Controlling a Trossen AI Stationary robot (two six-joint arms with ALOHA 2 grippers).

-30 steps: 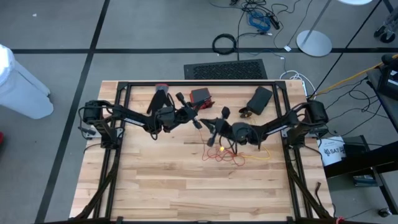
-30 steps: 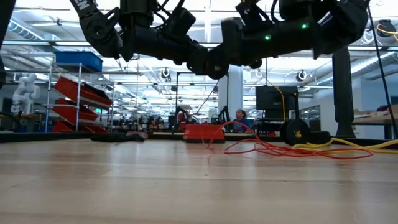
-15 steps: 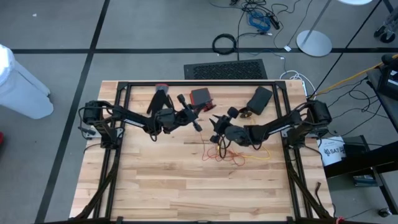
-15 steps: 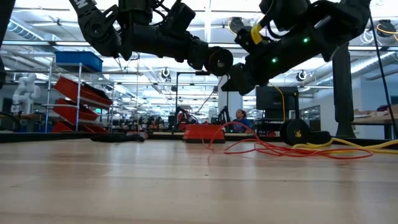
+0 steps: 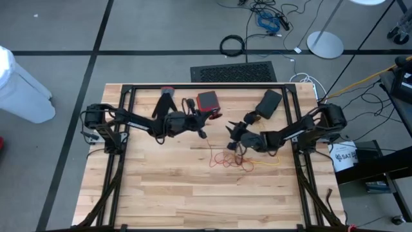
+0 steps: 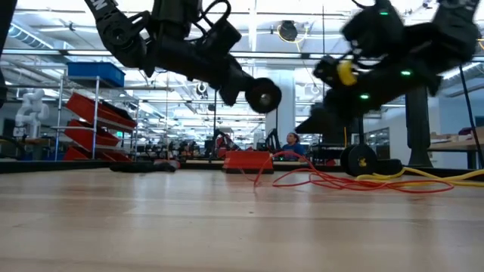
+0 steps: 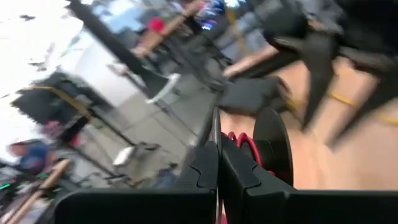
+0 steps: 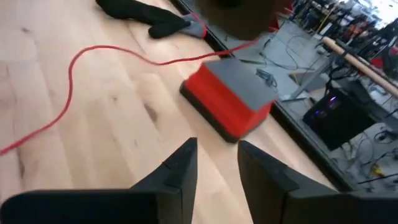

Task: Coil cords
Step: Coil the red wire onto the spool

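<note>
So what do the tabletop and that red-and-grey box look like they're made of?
The tabletop looks like pale wood in glued strips, with a smooth, lightly sheened finish: grain lines and plank seams show. The red-and-grey box looks like moulded plastic, though that is uncertain: flat matte grey top, uniform red sides, crisp edges. The red cord beside it seems rubbery-sheathed.

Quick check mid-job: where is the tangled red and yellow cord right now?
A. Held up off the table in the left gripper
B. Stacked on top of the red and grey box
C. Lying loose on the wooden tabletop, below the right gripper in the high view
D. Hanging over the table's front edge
C: the tangled red and yellow cord lies flat on the wooden tabletop, with the right gripper open above it and gripping nothing.
</note>
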